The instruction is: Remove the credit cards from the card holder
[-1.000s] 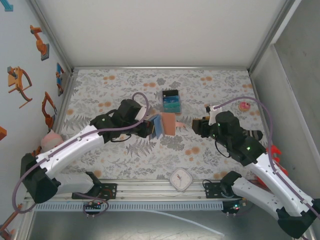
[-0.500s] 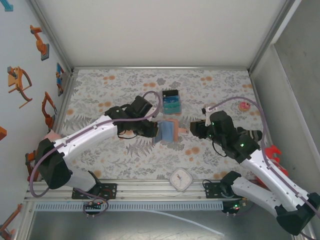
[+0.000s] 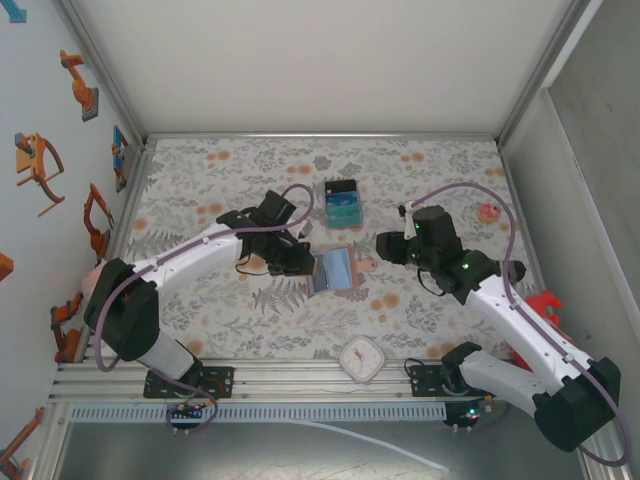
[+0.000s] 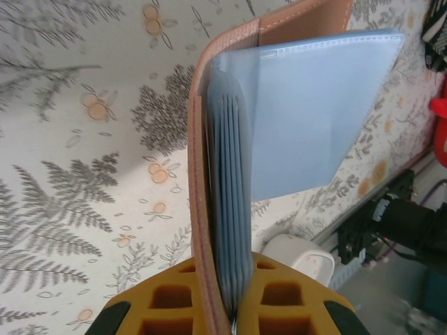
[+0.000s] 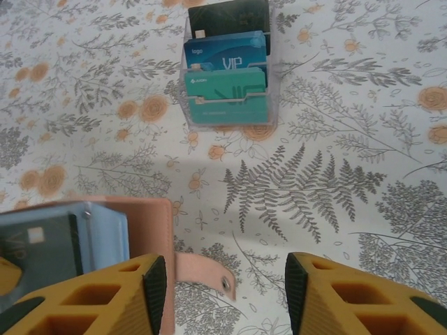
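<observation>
The card holder [image 3: 335,270] hangs open over the mat, terracotta leather outside, pale blue sleeves inside. My left gripper [image 3: 300,262] is shut on its left edge; the left wrist view shows the leather cover and sleeve stack [image 4: 230,209] pinched between the yellow fingers [image 4: 174,307]. A dark card [image 5: 35,248] sits in one sleeve. My right gripper [image 3: 385,248] is open just right of the holder, and the brown closing tab [image 5: 206,272] lies just beyond its fingertips [image 5: 155,286]. Three credit cards [image 5: 227,70], black, light blue and teal, stand in a clear rack.
The clear rack [image 3: 342,203] sits behind the holder at mid-table. A white square rounded object [image 3: 361,358] lies at the near edge by the rail. A small pink item [image 3: 489,212] rests at the right. Enclosure walls bound the mat.
My left arm has lowered the card holder, turning its open side up. My right gripper has moved down beside the holder's tab.
</observation>
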Motion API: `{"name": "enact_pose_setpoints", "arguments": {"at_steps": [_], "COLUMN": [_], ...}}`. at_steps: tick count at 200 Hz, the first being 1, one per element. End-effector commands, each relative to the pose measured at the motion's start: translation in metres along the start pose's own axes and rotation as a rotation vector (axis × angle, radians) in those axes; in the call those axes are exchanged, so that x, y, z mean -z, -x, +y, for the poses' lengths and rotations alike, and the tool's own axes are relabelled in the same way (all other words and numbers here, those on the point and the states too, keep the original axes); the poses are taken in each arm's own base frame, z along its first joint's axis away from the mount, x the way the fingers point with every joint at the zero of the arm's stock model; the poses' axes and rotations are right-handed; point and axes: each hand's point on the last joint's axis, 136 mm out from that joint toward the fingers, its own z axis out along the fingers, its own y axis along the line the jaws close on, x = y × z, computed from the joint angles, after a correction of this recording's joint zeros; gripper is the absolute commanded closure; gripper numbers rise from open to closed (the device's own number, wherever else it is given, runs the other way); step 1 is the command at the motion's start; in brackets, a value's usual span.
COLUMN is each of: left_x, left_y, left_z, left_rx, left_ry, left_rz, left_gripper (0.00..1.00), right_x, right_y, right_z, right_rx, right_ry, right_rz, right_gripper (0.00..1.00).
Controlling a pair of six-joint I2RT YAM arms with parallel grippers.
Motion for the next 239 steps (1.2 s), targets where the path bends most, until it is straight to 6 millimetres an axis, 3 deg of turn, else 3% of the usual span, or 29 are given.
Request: {"name": "enact_pose_setpoints", "arguments": {"at_steps": [1,36,59,140,189,239], "left_x": [-0.002,-0.01,-0.02,-0.058,-0.069,-0.079], "left_y": [-0.001,0.0,-0.004,-0.008,-0.01,-0.006], "left_z": [-0.014,-0.022,-0.017,-0.004,0.013,0.031], "left_rx": [0.026,0.051,0.068,0.067,0.045,0.032], "left_ry": [-0.095,-0.186,-0.203,-0.271,-0.236,-0.18], "left_rz": [0.044,0.04,0.048,0.113,0.157,0.201], "left_gripper": [1.0,1.0,1.0,1.0,1.0,0.96], "right_x": [0.004,0.009,0.004,-0.035,-0.067,-0.09], "right_y": [0.01,-0.001,-0.014,-0.058,-0.081,-0.101], "right_z": [0.015,0.031,0.039,0.053,0.061,0.056], "right_rx": [0.013,-0.013,-0.06,-0.164,-0.185,-0.231], "right_ry": [0.077,0.185,0.254,0.329,0.326,0.283], "right_rz": [-0.019,0.006,0.043,0.221,0.329,0.422], "right_gripper": [0.53,0.55,0.56,0.65,0.72,0.81]}}
